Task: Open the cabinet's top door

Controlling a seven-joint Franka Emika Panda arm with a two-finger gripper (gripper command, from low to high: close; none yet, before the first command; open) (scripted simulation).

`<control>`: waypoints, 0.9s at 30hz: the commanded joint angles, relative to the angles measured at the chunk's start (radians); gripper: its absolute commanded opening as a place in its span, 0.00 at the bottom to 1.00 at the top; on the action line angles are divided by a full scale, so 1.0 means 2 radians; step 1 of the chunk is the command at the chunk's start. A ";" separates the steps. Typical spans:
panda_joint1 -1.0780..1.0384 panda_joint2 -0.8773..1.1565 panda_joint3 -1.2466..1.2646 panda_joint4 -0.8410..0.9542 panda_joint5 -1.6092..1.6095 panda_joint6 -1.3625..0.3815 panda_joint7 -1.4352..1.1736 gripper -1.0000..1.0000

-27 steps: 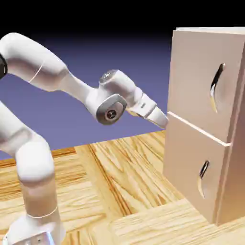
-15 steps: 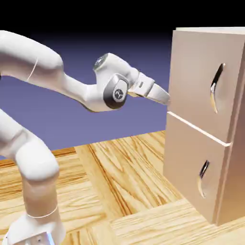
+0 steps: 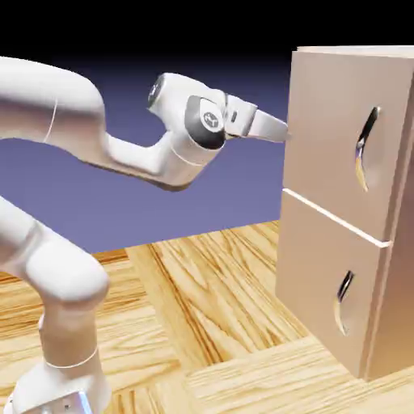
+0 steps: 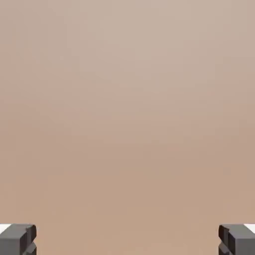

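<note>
Bare wooden surface clear below my arm, my pincer spread to its widest with nothing between the fingertips, right at the cabinet left edge, top door shut, curved handle beyond, untouched

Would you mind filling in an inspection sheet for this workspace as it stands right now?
Surface: wooden table, bare where visible.
Job's things: cabinet upright at the exterior view's right; top door looks shut, its long curved handle untouched; lower panel shut.
Clutter: nothing seen.
Grippers: gripper open, empty, tip at the top door's left edge, away from the handle; hand view shows only plain beige panel.
Cables: nothing seen.
Surroundings: plain blue-violet backdrop.
</note>
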 commanded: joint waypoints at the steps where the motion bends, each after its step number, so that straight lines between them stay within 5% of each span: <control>1: 0.007 -0.003 -0.008 0.005 -0.022 0.000 0.016 0.50; 27: 0.197 -0.075 -0.227 0.125 -0.587 -0.003 0.432 0.50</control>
